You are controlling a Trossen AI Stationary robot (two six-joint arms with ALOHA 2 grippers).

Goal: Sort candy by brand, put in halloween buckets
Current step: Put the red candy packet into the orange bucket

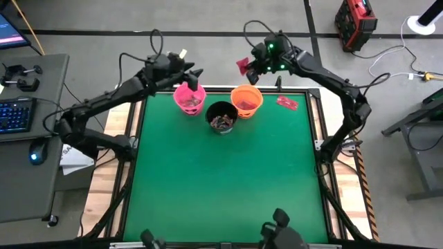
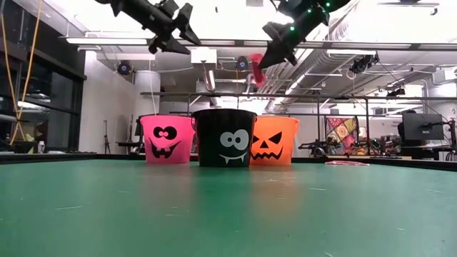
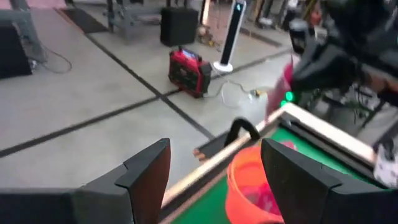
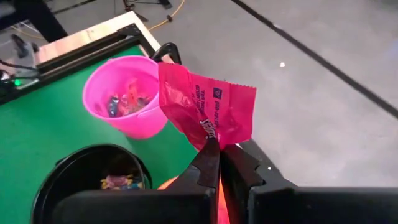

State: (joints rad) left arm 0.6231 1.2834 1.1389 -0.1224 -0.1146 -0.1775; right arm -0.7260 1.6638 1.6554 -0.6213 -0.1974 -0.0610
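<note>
Right claw (image 4: 214, 149) is clamped on a red packet (image 4: 208, 102), held high just beyond the orange bucket (image 1: 246, 99). Advise centring over that rim before letting go. Left claw (image 1: 194, 78), jaws spread and empty, hangs above the pink bucket (image 1: 188, 98) beside it.

Grey concrete floor (image 1: 104, 21) crossed by dark lines. Desk (image 1: 31, 138) beside the table's left edge, carrying a lit keyboard (image 1: 15, 114) and a mouse (image 1: 34, 155). Red case (image 1: 355, 22) on the floor beyond the far right corner, next to a white round base (image 1: 423, 25) and loose cables (image 1: 394, 62). Dark stand (image 1: 422, 121) at far right. From table height: white ceiling with bright strip lights (image 2: 235, 41), exposed ducts (image 2: 350, 50), dark windows (image 2: 43, 93) at left, a monitor (image 2: 421, 127) at right.
</note>
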